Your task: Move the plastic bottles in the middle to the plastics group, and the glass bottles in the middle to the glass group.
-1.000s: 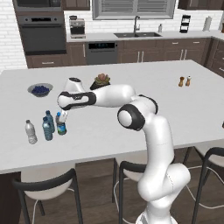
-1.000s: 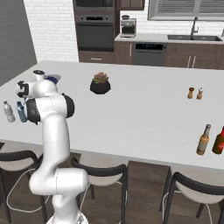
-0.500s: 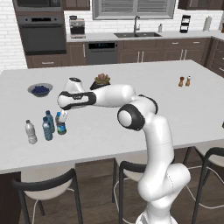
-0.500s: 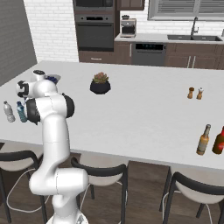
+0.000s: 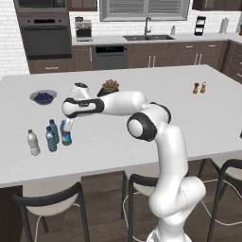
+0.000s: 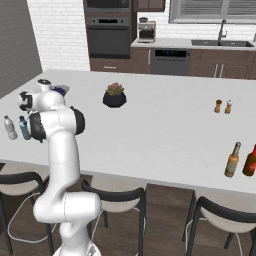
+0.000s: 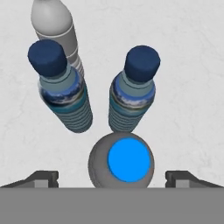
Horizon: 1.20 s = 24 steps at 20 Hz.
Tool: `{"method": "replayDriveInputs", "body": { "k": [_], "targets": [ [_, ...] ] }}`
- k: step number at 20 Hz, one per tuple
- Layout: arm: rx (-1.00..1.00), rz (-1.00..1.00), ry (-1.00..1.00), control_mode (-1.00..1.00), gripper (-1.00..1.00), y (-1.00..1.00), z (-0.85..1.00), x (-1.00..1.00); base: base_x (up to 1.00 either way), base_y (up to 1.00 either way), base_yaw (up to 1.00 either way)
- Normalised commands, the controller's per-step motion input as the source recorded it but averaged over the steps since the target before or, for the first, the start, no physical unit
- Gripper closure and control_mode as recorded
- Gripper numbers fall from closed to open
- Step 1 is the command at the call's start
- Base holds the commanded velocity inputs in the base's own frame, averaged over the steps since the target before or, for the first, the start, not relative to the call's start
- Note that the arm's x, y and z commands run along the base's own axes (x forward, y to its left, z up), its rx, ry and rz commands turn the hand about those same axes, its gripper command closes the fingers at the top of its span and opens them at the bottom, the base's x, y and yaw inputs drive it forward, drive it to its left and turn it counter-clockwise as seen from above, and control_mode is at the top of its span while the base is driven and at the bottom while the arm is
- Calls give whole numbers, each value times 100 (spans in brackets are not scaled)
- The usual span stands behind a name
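- the jaws (image 7: 112, 177) are hanging released, straddling a bright-blue-capped bottle (image 7: 121, 161) on the counter (image 7: 192, 87).
- two dark-capped bottles (image 7: 61, 94) are standing at 11 and 12 o'clock.
- a whitish bottle (image 7: 54, 24) is sitting beyond.

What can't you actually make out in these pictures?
- Left base view: the gripper is too small to judge.
- Right base view: the arm hides some of the water bottles.
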Motion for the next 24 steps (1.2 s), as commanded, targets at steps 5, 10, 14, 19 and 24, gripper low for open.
{"method": "replayDriveInputs", "body": {
  "k": [5,10,14,19,24],
  "targets": [
    [0,0,0,-100,-100,0,19,-19,0,0,0],
    [1,-12,-5,-100,-100,-43,38,-76,0,0,0],
    [7,-19,0,-100,-100,-79,22,-96,0,0,0],
    [11,-22,0,-100,-100,-94,16,-100,0,0,0],
    [7,-22,-2,-100,-100,-92,16,-100,0,0,0]
  ]
}}
